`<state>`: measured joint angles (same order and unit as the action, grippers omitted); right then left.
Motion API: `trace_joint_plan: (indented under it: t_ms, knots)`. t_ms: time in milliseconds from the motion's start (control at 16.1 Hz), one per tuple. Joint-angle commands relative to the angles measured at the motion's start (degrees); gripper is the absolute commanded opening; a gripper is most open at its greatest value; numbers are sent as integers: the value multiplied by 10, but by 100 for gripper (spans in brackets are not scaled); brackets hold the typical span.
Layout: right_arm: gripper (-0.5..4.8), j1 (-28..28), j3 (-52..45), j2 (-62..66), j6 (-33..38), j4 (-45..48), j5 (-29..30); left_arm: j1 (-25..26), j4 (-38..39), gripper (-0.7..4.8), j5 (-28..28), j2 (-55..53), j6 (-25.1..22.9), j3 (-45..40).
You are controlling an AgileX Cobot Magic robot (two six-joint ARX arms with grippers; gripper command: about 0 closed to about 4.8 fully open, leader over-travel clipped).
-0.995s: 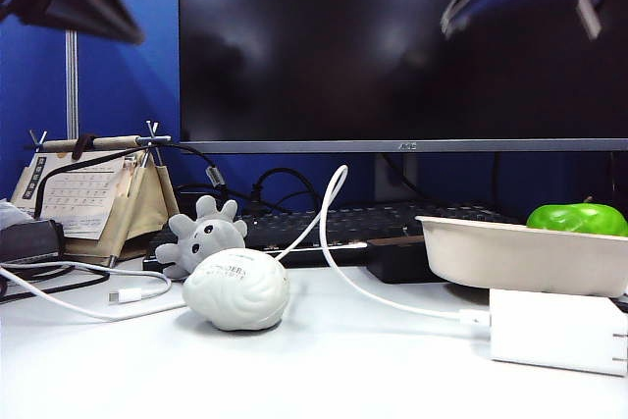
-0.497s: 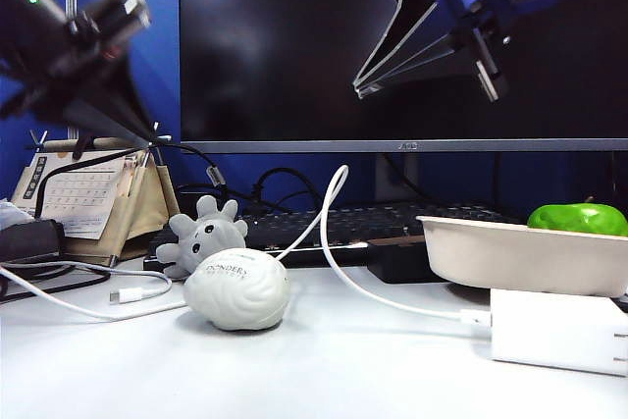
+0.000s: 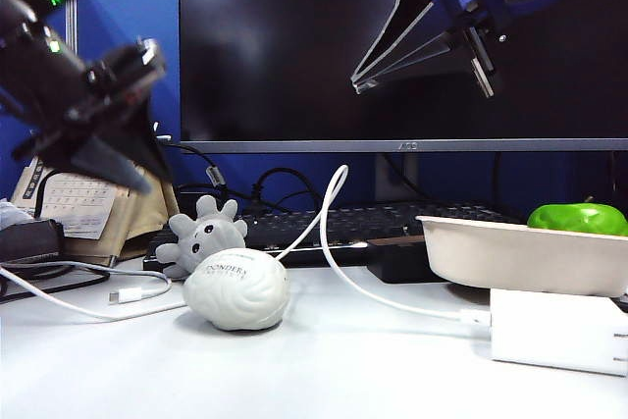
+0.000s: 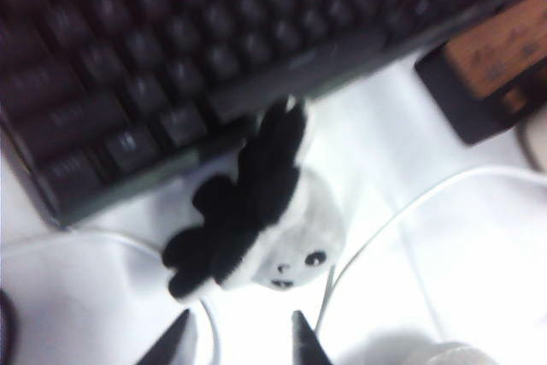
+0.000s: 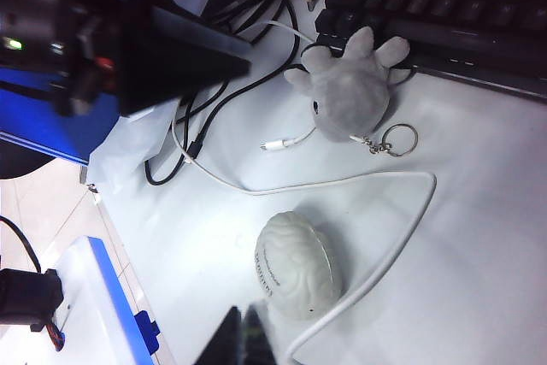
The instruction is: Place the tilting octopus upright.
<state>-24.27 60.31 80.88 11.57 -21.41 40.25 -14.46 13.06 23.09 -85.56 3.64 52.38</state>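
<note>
The octopus (image 3: 203, 235) lies tilted on the white tabletop (image 3: 343, 360) at the lower left of the exterior view, its tentacles against the front edge of the keyboard (image 3: 373, 223). The brain-shaped ball (image 3: 236, 288) sits just in front of it, with a clear gap between them. A white cable (image 3: 329, 233) curves past on the right. The left end effector (image 3: 123, 159) hangs above and left of the octopus, fingers spread, holding nothing. The right end effector (image 3: 365, 80) is at upper right, fingers pressed together, empty.
</note>
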Motion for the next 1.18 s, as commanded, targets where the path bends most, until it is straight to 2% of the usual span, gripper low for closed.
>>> trace_joint_plan:
  t_ms: [62,186,435,497,995,1181]
  knots:
    - [-1,-1,3,-1,0,8,1,-23,-28,154,16,-4,-1,1]
    - [-1,-1,3,-1,0,6,2,-41,-74,216,15,-10,-2,1]
    - [-1,-1,3,-1,4,4,6,-43,-80,221,-22,-32,-2,1]
    - [-1,-1,3,-1,4,3,6,-43,-81,254,-26,-40,-2,1]
    - [-1,-1,3,-1,4,-15,8,-43,-104,254,-26,-70,-2,1]
    - [-1,-1,3,-1,4,-15,8,-43,-108,224,-30,-70,-2,1]
